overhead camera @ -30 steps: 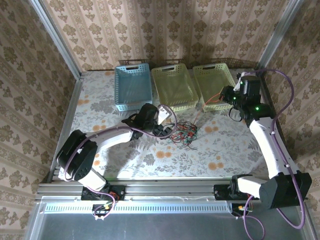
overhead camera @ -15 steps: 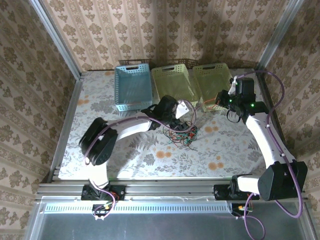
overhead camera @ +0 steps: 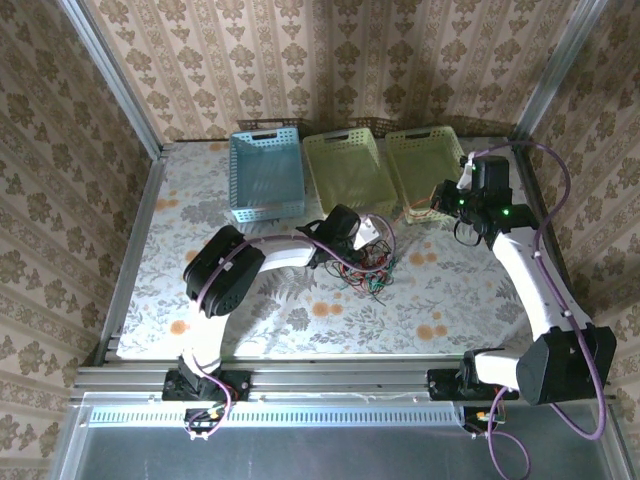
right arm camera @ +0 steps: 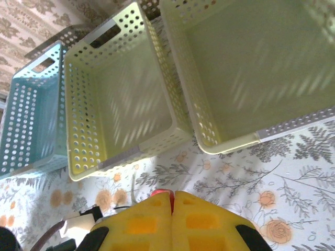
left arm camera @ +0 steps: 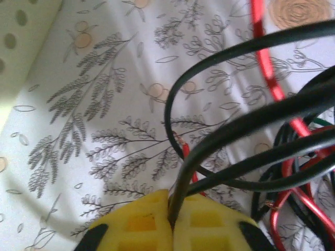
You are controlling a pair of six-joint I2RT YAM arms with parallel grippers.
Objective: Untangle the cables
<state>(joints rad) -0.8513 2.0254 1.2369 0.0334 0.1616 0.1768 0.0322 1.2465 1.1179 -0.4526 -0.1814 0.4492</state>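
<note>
Where cables (overhead camera: pixel 365 265) tangle, left fingers (left arm camera: pixel 141 222) pinch.

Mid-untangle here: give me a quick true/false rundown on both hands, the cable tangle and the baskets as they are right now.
1. The left hand is shut on a black cable. True.
2. The tangle of red, black and green cables lies inside the blue perforated plastic basket. False: it lies on the floral-patterned table, in front of the baskets.
3. The right hand is wide open. False: its yellow fingers are pressed together, with a red cable end at their tips.
4. Two pale yellow-green perforated baskets stand to the right of the blue one. True.
</note>
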